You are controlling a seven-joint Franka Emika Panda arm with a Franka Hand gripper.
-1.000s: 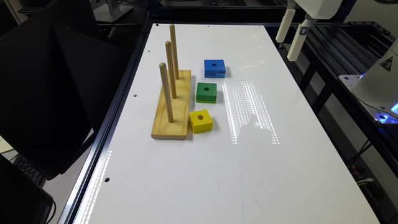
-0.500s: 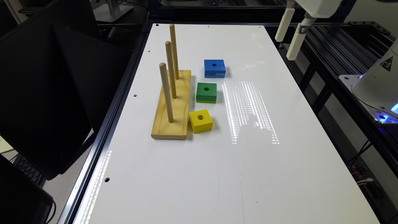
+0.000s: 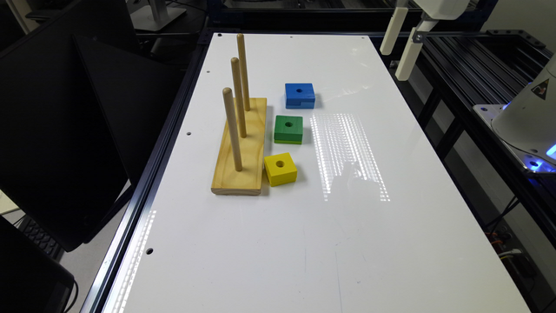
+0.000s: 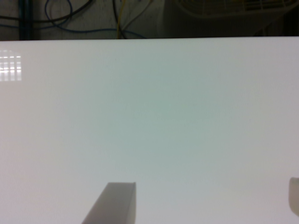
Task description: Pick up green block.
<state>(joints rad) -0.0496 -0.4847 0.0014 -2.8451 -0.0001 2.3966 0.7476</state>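
Observation:
The green block (image 3: 288, 129), a small square with a round hole in its top, lies flat on the white table (image 3: 330, 243). It sits between a blue block (image 3: 299, 95) and a yellow block (image 3: 280, 168), beside the wooden peg base. My gripper (image 3: 393, 65) hangs high over the table's far edge on the exterior view's right, well away from the green block. In the wrist view the gripper (image 4: 205, 205) is open, its two fingertips (image 4: 114, 203) wide apart over bare white table with nothing between them.
A wooden base (image 3: 241, 148) with three upright pegs stands just to the exterior view's left of the blocks. Dark monitors (image 3: 65, 130) line the table's left side. The arm's white base (image 3: 527, 121) and black framing are at the right.

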